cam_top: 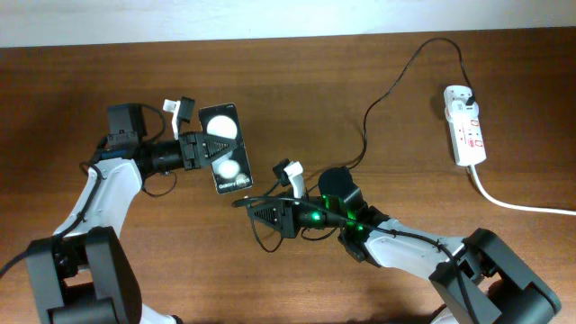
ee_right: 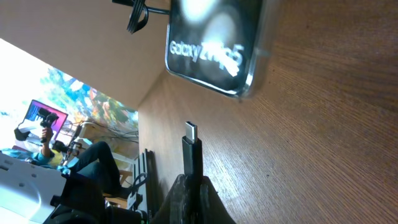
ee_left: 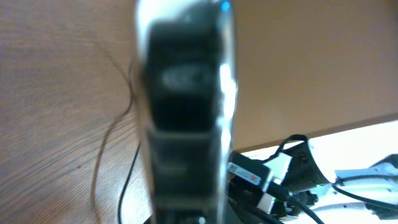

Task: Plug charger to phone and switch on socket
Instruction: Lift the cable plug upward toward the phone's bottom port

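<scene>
The black phone (cam_top: pixel 224 149), with two white round blobs on its face, is held off the table by my left gripper (cam_top: pixel 194 151), which is shut on its left edge. In the left wrist view the phone (ee_left: pixel 185 112) fills the middle, blurred and edge-on. My right gripper (cam_top: pixel 259 212) is shut on the charger's connector (ee_right: pixel 191 149), whose metal tip points at the phone's lower edge (ee_right: pixel 214 46) with a gap between them. The black cable (cam_top: pixel 387 94) runs to the plug in the white socket (cam_top: pixel 465 124) at the right.
The socket's thick white cord (cam_top: pixel 522 205) trails off to the right edge. A thin black wire (ee_left: pixel 102 162) loops over the wood near the left arm. The table's front edge and a room beyond show in the wrist views.
</scene>
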{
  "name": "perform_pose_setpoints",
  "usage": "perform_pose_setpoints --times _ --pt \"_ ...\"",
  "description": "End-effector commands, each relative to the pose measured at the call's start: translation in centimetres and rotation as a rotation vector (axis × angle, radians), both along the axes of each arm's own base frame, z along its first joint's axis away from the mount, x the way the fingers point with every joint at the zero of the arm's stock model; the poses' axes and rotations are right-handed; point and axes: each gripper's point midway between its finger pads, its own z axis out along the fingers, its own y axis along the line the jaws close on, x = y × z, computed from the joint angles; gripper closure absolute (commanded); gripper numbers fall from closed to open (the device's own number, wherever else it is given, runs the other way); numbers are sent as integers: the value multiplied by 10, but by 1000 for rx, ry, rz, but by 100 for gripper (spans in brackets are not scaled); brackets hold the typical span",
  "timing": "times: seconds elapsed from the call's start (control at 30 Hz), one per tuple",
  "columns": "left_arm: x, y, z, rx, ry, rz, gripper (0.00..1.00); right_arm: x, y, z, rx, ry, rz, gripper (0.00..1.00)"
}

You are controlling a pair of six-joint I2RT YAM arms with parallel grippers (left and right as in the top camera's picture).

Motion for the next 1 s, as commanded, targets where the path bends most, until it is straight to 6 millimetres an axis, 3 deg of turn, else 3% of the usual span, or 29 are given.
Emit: perform_pose_setpoints --times 0.0,0.27,0.4,0.8,0.97 --pt "-2 0 -6 11 37 7 100 -4 0 -2 2 1 17 96" --pt "-9 -1 -10 7 114 9 100 -11 0 -4 0 24 53 96" --pt "-11 3 -30 103 187 49 100 -12 -1 -7 -11 39 53 96" --pt "-11 2 -30 102 187 47 100 -10 -1 -8 -14 37 41 96" --pt "-11 2 -30 102 187 47 100 -14 -4 -19 -52 86 41 96"
